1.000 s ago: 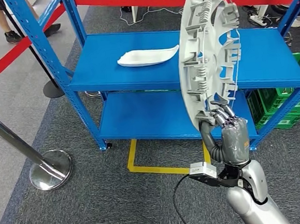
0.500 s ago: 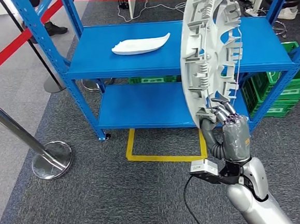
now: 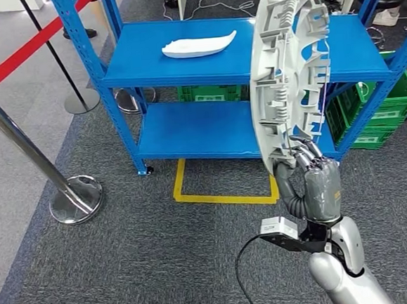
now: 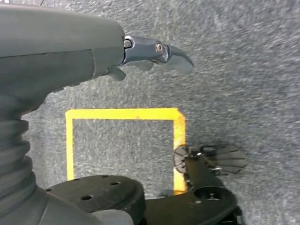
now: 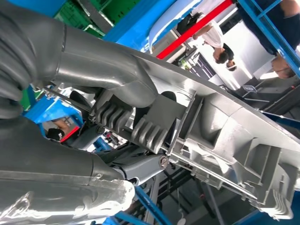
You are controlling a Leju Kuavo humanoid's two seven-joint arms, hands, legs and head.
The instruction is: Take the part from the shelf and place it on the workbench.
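Before the blue shelf (image 3: 194, 64), right hand (image 3: 310, 179) grips the large grey part (image 3: 285, 75) by its lower rim, upright. White part (image 3: 199, 45) lies on upper shelf board. Green crates (image 3: 384, 109) behind. Left hand (image 4: 155, 51) holds nothing, fingers extended above the carpet.

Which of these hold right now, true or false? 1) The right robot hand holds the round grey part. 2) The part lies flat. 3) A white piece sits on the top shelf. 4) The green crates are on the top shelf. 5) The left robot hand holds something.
1) True: the right robot hand grips the round grey part at its lower rim.
2) False: it stands on edge.
3) True: the white piece lies on the blue shelf.
4) False: the green crates sit low, behind the shelf.
5) False: the left robot hand is empty.
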